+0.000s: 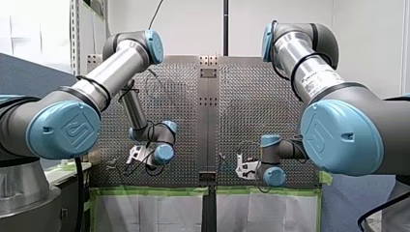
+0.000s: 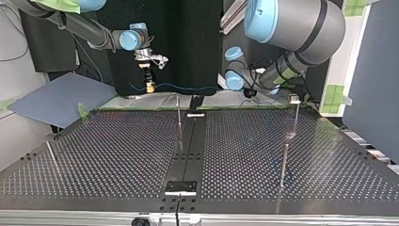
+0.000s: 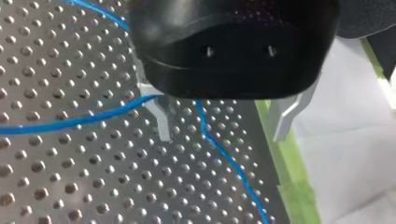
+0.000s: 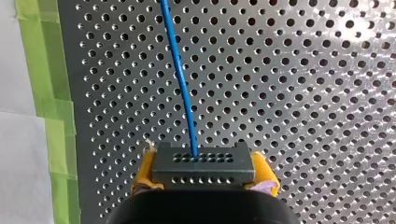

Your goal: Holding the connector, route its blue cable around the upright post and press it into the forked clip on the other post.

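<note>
Right jaws clamped on connector [image 4: 204, 165], blue cable [image 4: 180, 79] running ahead over worktop [image 4: 303, 93]. Left jaws wide, cable between them. Hold it taut as you round the upright post [image 2: 179, 117].

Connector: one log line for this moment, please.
right gripper: shut on connector | left gripper: open | blue cable: not in forked clip

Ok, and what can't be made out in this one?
Top view: the forked clip atop the far post at the view's right is too small to show its fork.
Left wrist view: the blue cable runs behind the body of my left gripper and off the edges, so its route is unclear.
Right wrist view: the connector in my right gripper shows, but no post is in frame.
</note>
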You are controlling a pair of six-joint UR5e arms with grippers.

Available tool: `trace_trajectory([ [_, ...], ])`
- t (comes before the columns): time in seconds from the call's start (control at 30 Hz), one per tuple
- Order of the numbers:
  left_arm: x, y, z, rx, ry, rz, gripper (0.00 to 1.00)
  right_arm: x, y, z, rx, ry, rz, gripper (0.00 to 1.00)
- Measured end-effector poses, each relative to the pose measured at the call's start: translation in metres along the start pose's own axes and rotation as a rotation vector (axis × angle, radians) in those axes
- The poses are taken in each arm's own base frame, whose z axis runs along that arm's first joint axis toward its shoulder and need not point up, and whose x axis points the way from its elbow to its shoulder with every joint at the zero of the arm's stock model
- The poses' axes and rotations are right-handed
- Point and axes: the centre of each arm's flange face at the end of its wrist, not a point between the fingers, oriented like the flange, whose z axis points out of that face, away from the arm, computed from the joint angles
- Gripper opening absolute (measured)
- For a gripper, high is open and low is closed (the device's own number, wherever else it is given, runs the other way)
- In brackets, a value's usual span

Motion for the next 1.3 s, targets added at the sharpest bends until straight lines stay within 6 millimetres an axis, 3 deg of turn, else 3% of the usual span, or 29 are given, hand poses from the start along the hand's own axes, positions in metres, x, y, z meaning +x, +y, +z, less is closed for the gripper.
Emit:
trace_trajectory([
  [0.4, 0.009, 0.002, -0.021, -0.043, 0.076, -0.025, 1.0, 0.0, 0.0, 0.001, 0.0, 0.003, 0.0, 0.07],
  [1.3, 0.009, -0.048, -0.056, 0.246, 0.074, -0.234, 1.0, -0.001, -0.004, -0.001, 0.007, -0.017, -0.005, 0.07],
])
